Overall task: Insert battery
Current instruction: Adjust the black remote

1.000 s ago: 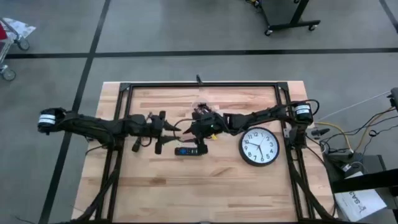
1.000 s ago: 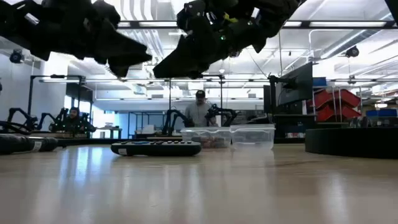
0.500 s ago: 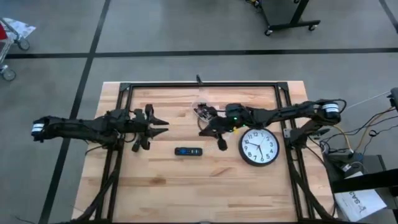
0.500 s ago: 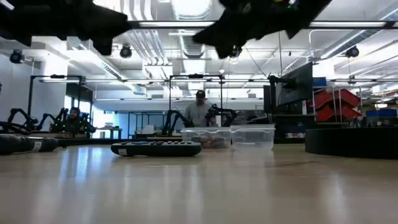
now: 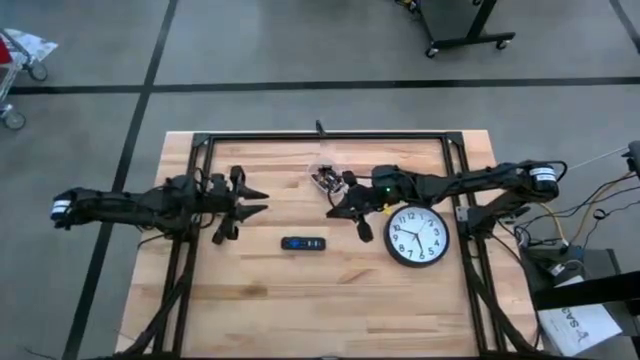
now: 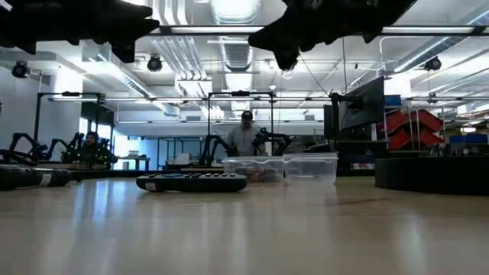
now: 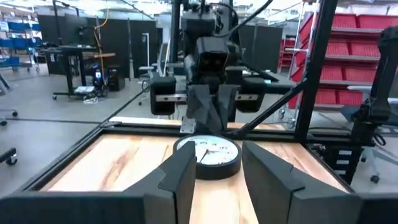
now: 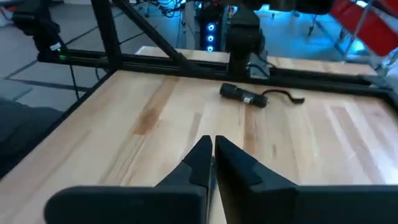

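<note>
A: Where does the remote (image 5: 302,243) lie?

B: Flat on the worktop (image 5: 330,300), near the middle, between the two arms and a little nearer the front edge than either. The low view shows it resting level on the wood, nothing touching it.

A: And the grippers?

B: The left gripper (image 5: 257,200) hangs above the wood, well off to the remote's left, jaws parted with nothing between them. The right gripper (image 5: 345,209) hovers on the other side, close by the wall clock (image 5: 418,236), its jaws drawn nearly together; its wrist view shows the tips almost meeting with nothing in them.

A: So neither holds a battery?

B: None that I can see. I'd judge both arms are parked clear so the remote lies unobstructed.

A: What about that clutter behind the right gripper?

B: A small clear tub (image 5: 325,177) with bits inside. Too small to tell whether they are batteries, though that seems likely given the task.

A: How far along, then?

B: I can't tell whether a battery is in.
</note>
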`<state>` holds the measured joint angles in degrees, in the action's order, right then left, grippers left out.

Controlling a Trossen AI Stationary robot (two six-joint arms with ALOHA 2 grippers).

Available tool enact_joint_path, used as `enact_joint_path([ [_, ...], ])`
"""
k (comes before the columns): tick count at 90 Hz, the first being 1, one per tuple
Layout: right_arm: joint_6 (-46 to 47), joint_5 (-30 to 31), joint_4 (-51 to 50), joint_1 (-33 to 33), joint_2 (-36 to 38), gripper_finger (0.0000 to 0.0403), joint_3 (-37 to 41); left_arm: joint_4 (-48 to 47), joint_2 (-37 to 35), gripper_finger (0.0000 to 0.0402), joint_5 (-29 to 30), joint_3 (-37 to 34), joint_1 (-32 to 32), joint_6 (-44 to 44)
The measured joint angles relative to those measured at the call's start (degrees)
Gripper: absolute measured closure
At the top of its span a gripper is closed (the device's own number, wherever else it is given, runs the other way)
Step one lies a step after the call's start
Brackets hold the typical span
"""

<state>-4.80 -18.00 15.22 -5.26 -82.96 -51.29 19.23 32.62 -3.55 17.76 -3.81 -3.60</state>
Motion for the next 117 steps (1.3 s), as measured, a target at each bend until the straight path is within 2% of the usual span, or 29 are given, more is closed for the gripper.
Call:
enact_joint_path([
  [31, -0.4, 0.0, 0.0, 0.0, -0.4, 0.0400, 0.0, 0.1, 5.2, 0.0281, 0.0, 0.0, 0.0, 0.0],
  [50, -0.4, 0.0, 0.0, 0.4, -0.1, 0.0400, 0.0, 2.5, 8.5, 0.0285, 0.0, 0.6, -0.2, -3.1],
  [58, -1.6, -0.3, 0.4, 0.4, 0.1, 0.0400, 0.0, 2.2, 8.5, 0.0291, -2.6, 1.3, -0.2, -4.0],
  [82, -2.6, -0.4, 0.1, 0.4, 1.4, 0.0400, 2.0, 0.2, 3.6, 0.0311, -2.9, 1.4, -0.5, -3.8],
  [97, -2.8, -0.5, 0.7, 0.6, 6.6, 0.0400, 5.0, -5.2, -1.6, 0.0328, 3.1, 1.4, -0.6, -3.2],
  [117, -2.3, 0.0, -0.3, 0.6, 10.1, 0.0400, 6.2, -9.0, -5.0, 0.0341, 3.4, 1.4, -0.6, -2.5],
])
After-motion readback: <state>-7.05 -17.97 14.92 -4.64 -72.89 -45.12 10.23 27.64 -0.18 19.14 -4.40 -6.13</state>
